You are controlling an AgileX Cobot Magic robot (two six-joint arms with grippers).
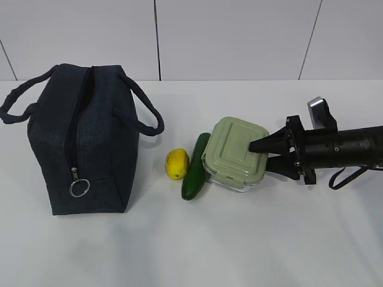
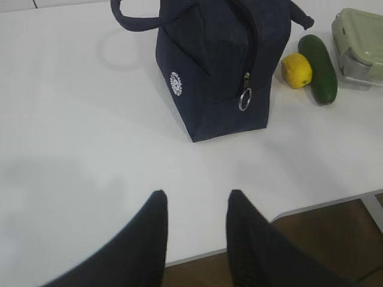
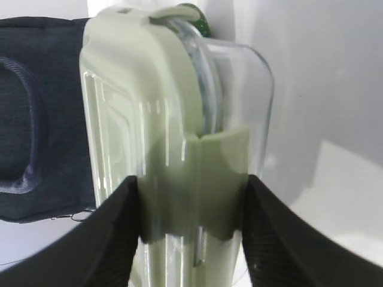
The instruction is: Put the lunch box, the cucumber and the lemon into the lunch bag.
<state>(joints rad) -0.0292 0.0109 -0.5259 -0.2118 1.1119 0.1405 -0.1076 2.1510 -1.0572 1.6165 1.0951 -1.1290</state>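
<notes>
The white worktop [image 1: 251, 239] is carrying everything. The lunch bag [image 1: 81, 140] is standing upright on its left part, its two loop handles sticking out to either side and its metal ring pull [image 1: 79, 188] hanging low on the near end; whether the zipper is open cannot be told. The lunch box [image 1: 233, 152] is sitting to the right of the bag, well apart from it, with its sage-green lid on. The right pincer [image 1: 258, 153] is reaching in from the right and pinching the box at its right edge, one jaw over the lid and one against the box's side. The left pincer [image 2: 194, 206] is hovering over bare worktop with jaws spread, holding nothing. The cucumber [image 1: 195, 167] is lying just beside the box's left side. The lemon [image 1: 177, 163] is resting just left of the cucumber.
</notes>
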